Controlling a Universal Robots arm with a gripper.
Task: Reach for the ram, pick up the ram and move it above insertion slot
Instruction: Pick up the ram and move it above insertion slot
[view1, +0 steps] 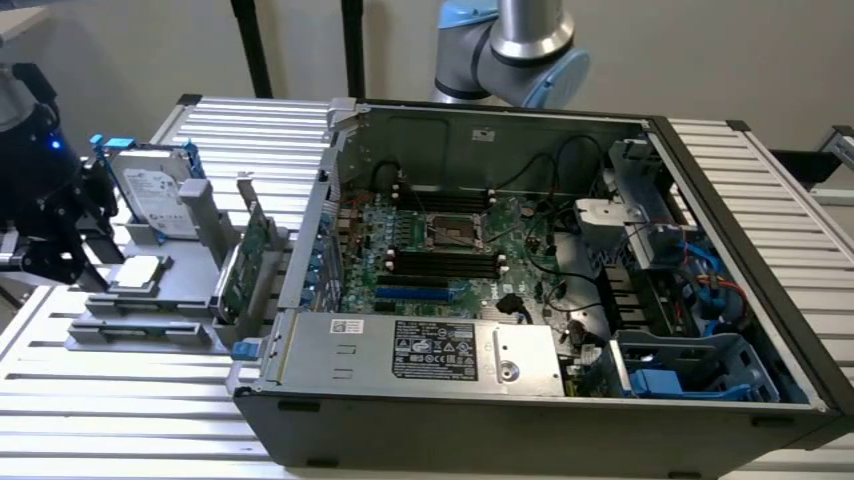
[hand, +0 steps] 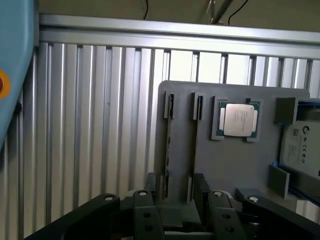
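My gripper (hand: 175, 192) hangs open over the near end of a grey holder plate (hand: 230, 165), with its two black fingers (hand: 150, 192) apart and nothing between them. Two narrow slots (hand: 169, 140) run along the plate straight ahead of the fingers. A thin edge-on strip lies in the slot farther from the CPU; I cannot tell whether it is the ram. In the exterior view the gripper (view1: 47, 250) is at the far left, beside the holder (view1: 180, 300). The black memory slots (view1: 434, 262) sit mid-motherboard in the open computer case (view1: 534, 420).
On the holder are a CPU (hand: 239, 120), a silver hard drive (view1: 150, 195) in a blue frame, and a broad green card with a metal bracket (view1: 247, 265) standing next to the case wall. The ribbed aluminium table (view1: 120, 420) surrounds everything. Cables and drive cages crowd the case's right side.
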